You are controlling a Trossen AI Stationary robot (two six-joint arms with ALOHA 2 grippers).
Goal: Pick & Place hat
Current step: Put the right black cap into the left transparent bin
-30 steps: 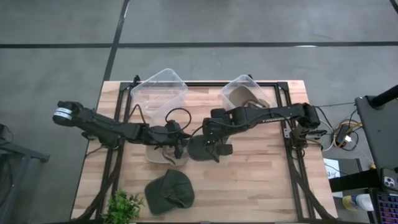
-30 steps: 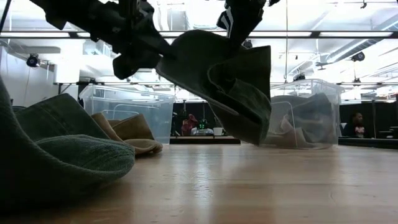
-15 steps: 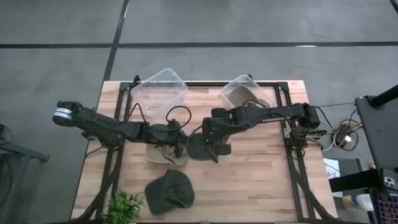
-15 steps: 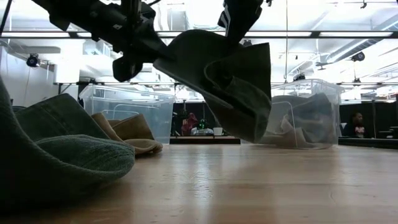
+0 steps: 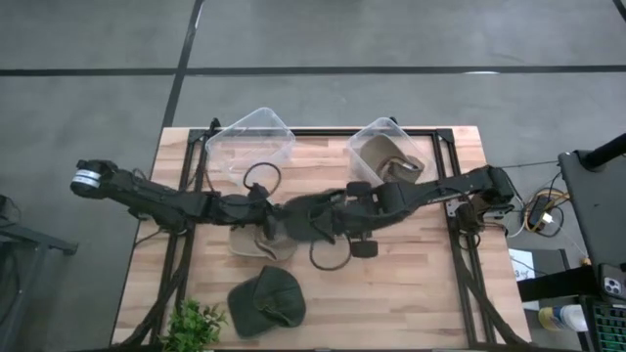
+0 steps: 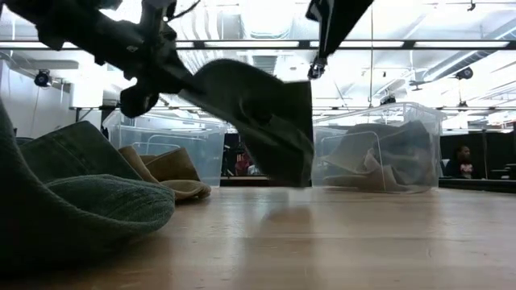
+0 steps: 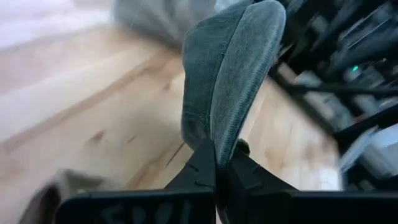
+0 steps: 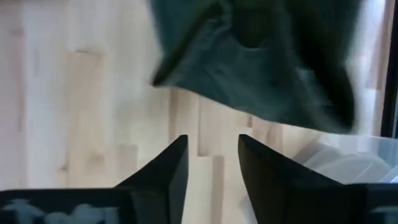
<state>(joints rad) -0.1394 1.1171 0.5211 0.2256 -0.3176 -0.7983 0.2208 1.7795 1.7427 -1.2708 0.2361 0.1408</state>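
High view: wooden table (image 5: 411, 293) w/ both arms meeting at its middle; left gripper (image 5: 277, 227) reaches in from the left and is clamped on a dark green hat (image 5: 311, 219) held above the table centre; right gripper (image 5: 344, 223) sits just beside the hat's right side, fingers parted, not gripping it; a tan hat (image 5: 256, 244) lies under the left arm, a second green hat (image 5: 266, 301) near the front edge, a small plant (image 5: 196, 325) at the front-left corner; two clear bins at the far edge, the left bin (image 5: 251, 144) w/ nothing visible inside, the right bin (image 5: 388, 152) w/ a tan hat in it. Low view: the green hat (image 6: 262, 121) hangs clear of the tabletop, pinched at its upper left by the left gripper (image 6: 165, 72); right arm only partly seen at top right, apart from the hat; green hat on the table looms at near left, tan one behind it, bins farther back. Left wrist view: own fingers (image 7: 202, 171) closed tight on the corduroy hat brim (image 7: 233, 81). Right wrist view: own fingers (image 8: 171, 168) stand apart w/ bare wood between; the green hat (image 8: 261, 68) hangs beyond them, untouched.
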